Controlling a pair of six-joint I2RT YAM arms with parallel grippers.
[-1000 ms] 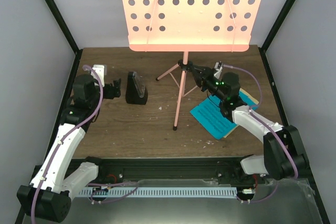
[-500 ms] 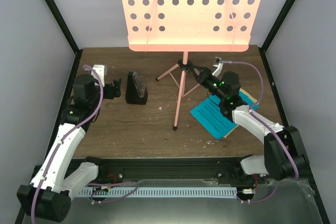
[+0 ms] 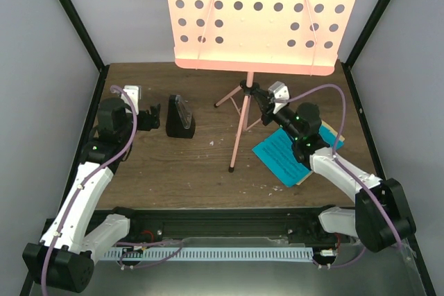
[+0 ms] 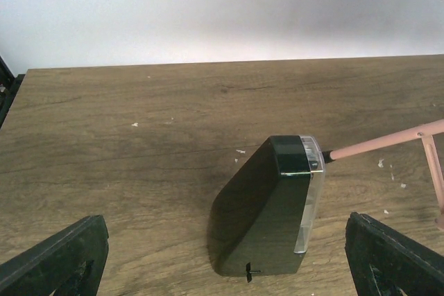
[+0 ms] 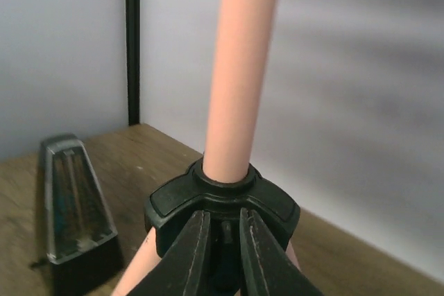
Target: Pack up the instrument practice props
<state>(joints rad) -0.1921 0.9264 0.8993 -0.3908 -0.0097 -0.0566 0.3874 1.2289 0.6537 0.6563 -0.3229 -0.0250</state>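
The salmon-pink music stand (image 3: 260, 15) stands at the back of the table on thin tripod legs. My right gripper (image 3: 255, 93) is shut on the black leg hub (image 5: 222, 199), pinching a small black part at the base of the pink pole (image 5: 239, 67). The small black metronome (image 3: 180, 117) stands upright to the left. My left gripper (image 3: 154, 116) is open just to its left, fingers wide apart and not touching the metronome (image 4: 270, 206). A blue sheet-music page (image 3: 277, 157) lies flat under my right arm, on top of a yellow page (image 3: 327, 132).
Black frame posts (image 3: 73, 19) and grey walls close in the table on the left, right and back. A stand leg (image 4: 388, 142) ends to the right of the metronome. Small white crumbs (image 3: 267, 186) lie scattered on the wood.
My right gripper has closed on the stand's hub and its wrist has turned. The stand's desk and far legs have shifted slightly right. The left arm has not moved.
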